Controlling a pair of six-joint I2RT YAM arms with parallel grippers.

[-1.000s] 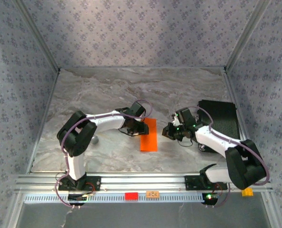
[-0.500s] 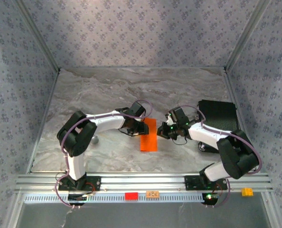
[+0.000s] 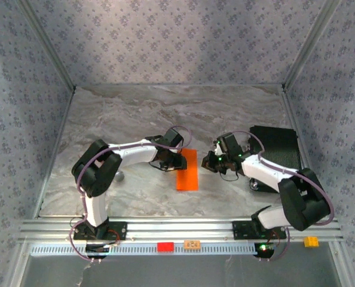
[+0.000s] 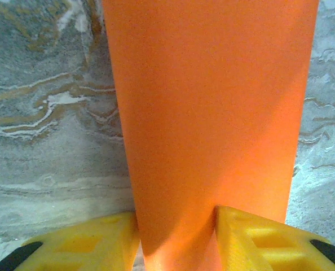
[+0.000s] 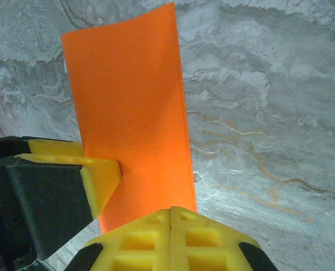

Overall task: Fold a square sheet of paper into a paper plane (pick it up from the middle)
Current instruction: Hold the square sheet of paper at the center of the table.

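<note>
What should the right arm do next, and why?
Probably slide the shut right gripper along the paper to flatten it: it lies as a narrow strip, the left gripper rests on one end, jaws apart, and the right tip sits at its edge.

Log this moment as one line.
square sheet of paper: folded into a strip, on table | left gripper: open, straddling sheet | right gripper: shut, beside sheet

Nothing written can be read here: no word, brand, number or sign. A small orange tag (image 3: 192, 244) on the front rail (image 3: 225, 249), beside a red block (image 3: 165, 246), seems to carry dark marks, perhaps print, but they are too small to make out.
</note>
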